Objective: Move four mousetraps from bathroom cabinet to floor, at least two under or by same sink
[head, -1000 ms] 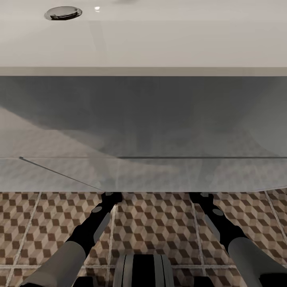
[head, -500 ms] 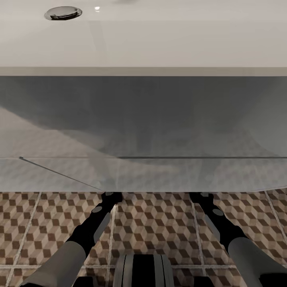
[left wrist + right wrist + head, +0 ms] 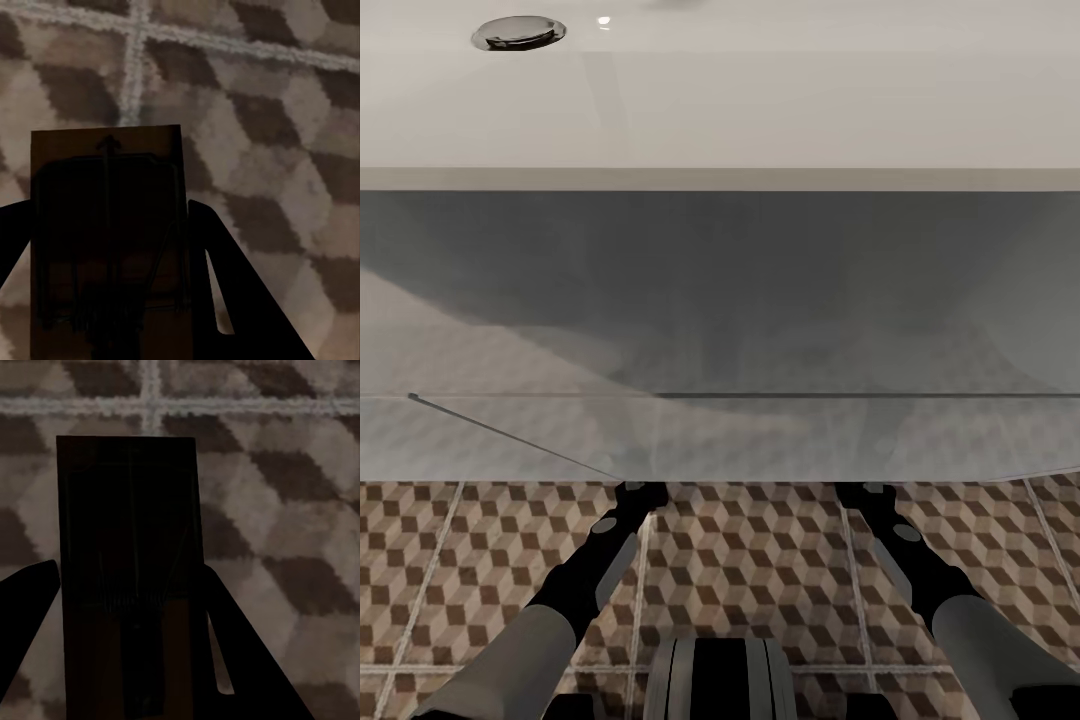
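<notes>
Both arms' fingers pinched a mousetrap [image 3: 105, 240] (another [image 3: 127, 577]) over the bathroom floor [image 3: 760, 560] beneath the bathroom sink [image 3: 760, 110]; lowering and release looked next.

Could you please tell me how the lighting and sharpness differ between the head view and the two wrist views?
Head view: evenly lit and fairly sharp, with a small glare spot on the white rectangular basin. Left wrist view: dim, soft and pixelated; the flat brown wooden mousetrap sits in shadow, though its metal parts still read. Right wrist view: darker again; the second wooden mousetrap is almost a silhouette over the blurred cube-patterned floor tiles.
</notes>
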{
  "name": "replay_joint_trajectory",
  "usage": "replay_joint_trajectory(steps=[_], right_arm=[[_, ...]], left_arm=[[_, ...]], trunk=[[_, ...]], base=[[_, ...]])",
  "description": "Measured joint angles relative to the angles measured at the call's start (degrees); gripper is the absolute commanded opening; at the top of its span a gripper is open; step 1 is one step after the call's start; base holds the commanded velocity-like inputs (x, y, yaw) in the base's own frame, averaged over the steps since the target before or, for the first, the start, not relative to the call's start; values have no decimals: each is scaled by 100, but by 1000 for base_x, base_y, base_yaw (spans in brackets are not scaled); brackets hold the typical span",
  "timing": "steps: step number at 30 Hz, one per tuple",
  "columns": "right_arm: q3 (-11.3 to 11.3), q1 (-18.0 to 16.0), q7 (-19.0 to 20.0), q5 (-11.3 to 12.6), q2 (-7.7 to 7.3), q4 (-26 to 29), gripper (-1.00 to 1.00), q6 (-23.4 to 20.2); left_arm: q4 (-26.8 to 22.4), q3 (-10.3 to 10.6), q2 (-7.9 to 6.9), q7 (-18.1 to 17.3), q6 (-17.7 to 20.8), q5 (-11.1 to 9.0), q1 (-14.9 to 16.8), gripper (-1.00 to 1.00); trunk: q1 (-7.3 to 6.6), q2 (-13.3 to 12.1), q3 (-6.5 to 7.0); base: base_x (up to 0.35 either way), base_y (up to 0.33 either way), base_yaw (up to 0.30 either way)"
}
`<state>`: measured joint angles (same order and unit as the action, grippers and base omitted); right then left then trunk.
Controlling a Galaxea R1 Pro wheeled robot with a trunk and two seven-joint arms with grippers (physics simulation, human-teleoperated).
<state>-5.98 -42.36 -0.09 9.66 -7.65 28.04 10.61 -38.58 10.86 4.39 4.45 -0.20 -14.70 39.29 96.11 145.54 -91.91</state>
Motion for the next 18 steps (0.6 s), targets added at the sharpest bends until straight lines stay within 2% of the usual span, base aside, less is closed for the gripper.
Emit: replay_joint_trajectory(steps=[18], right_arm=[[0,0,0,0,8,16,-100,-6]], left_arm=[[-17,3,6,-2,33,-15,0,-100]], trunk=[[0,0,0]], base=[[0,0,0]])
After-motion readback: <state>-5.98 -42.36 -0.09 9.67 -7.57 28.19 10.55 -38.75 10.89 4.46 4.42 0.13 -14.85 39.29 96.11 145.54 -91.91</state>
